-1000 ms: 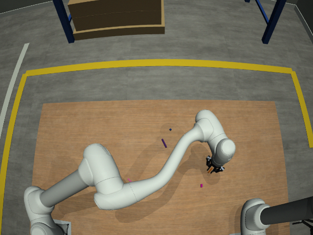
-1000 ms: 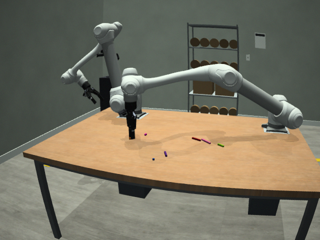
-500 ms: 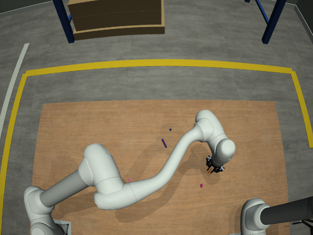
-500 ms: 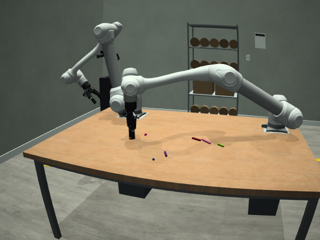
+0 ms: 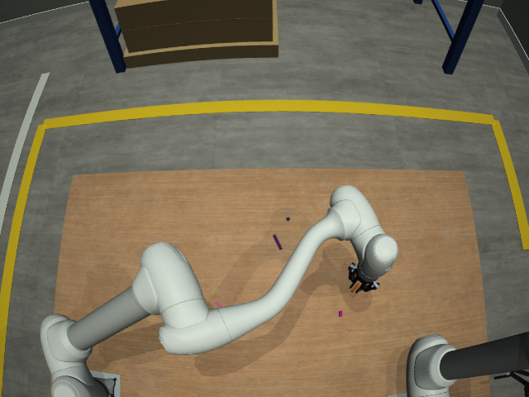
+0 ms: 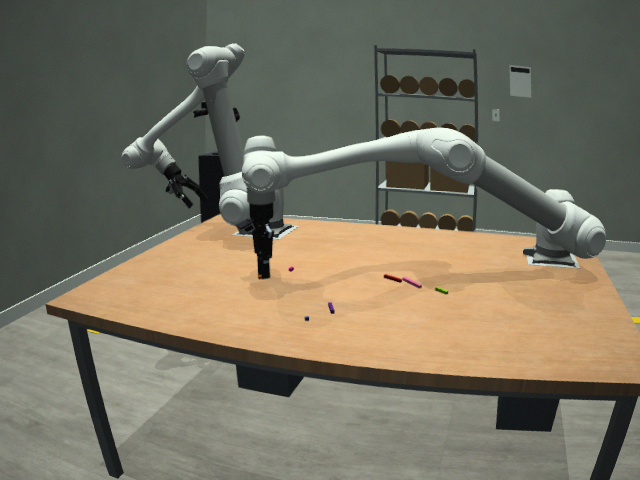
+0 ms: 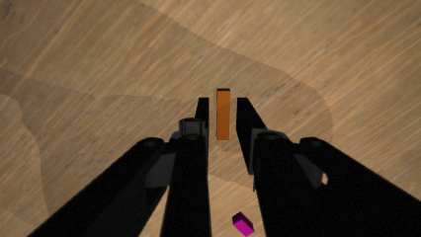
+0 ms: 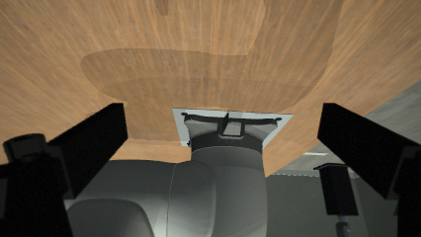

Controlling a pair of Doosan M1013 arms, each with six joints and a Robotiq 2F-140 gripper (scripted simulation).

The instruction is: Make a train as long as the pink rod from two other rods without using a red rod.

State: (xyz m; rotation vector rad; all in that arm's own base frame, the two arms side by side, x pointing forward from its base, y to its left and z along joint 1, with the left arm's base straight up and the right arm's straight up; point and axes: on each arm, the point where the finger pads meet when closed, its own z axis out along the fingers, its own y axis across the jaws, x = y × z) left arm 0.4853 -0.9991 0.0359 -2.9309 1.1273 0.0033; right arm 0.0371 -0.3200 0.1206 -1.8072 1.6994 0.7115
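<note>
The orange rod (image 5: 355,286) (image 6: 260,276) (image 7: 223,116) is a short, straight, squared-off stick, its long top face bright and one end face dark. It is at the left gripper (image 5: 355,285) (image 6: 263,275) (image 7: 222,114), whose fingers stand slightly apart, one along each long side of it; the left wrist view shows a narrow gap on both sides, so it is not clamped. The lime rod (image 6: 441,290) lies flat on the table (image 5: 128,213) (image 6: 361,335) (image 7: 74,49) (image 8: 148,30), well apart from the orange one, so the two form no train. Near the orange rod lies the stubby magenta rod (image 5: 340,313) (image 6: 291,268) (image 7: 243,224). The pink rod (image 5: 219,303) (image 6: 412,282) lies between the red rod (image 6: 392,277) and the lime one, close to the red one's end. From above, the left arm (image 5: 269,294) (image 6: 361,155) partly covers the pink rod and hides the red and lime ones. The purple rod (image 5: 278,241) (image 6: 331,307) lies near the small blue rod (image 5: 288,218) (image 6: 306,318). The right gripper (image 5: 512,377) (image 6: 187,196) (image 8: 222,120) has its fingers wide apart, holding nothing
</note>
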